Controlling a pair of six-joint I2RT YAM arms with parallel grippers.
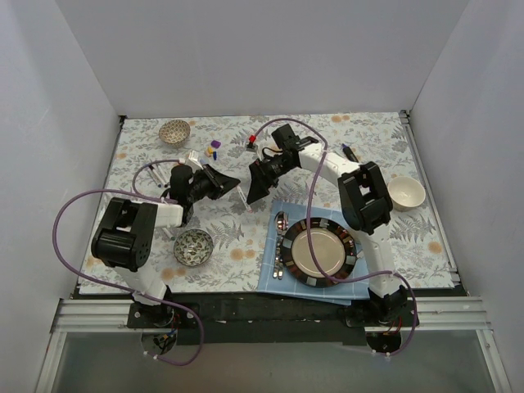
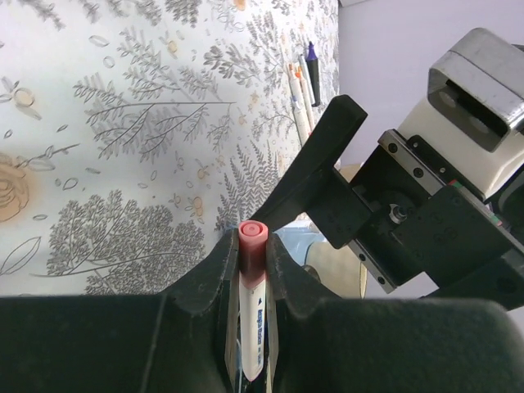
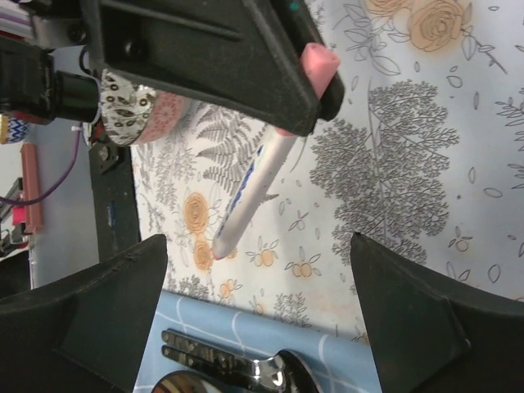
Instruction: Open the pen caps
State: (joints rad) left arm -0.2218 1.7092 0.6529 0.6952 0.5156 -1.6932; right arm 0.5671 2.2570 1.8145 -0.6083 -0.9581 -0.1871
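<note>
Just beyond the plate (image 1: pixel 354 255), to its left, the left gripper (image 2: pixel 251 247) is clamped tight on a white pen (image 3: pixel 260 176), whose pink end (image 2: pixel 252 235) pokes out between the fingers. The right gripper (image 1: pixel 256 187) faces it above the floral tablecloth (image 1: pixel 393 147), its jaws spread wide and holding nothing. Farther from the plate, more pens (image 2: pixel 300 98) lie side by side.

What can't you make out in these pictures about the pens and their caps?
- Pen in the left gripper: right wrist view, pink end partly hidden by its jaws.
- Loose pens: left wrist view, too small to tell if capped.
- Cutlery: right wrist view, cut off by the bottom edge.
</note>
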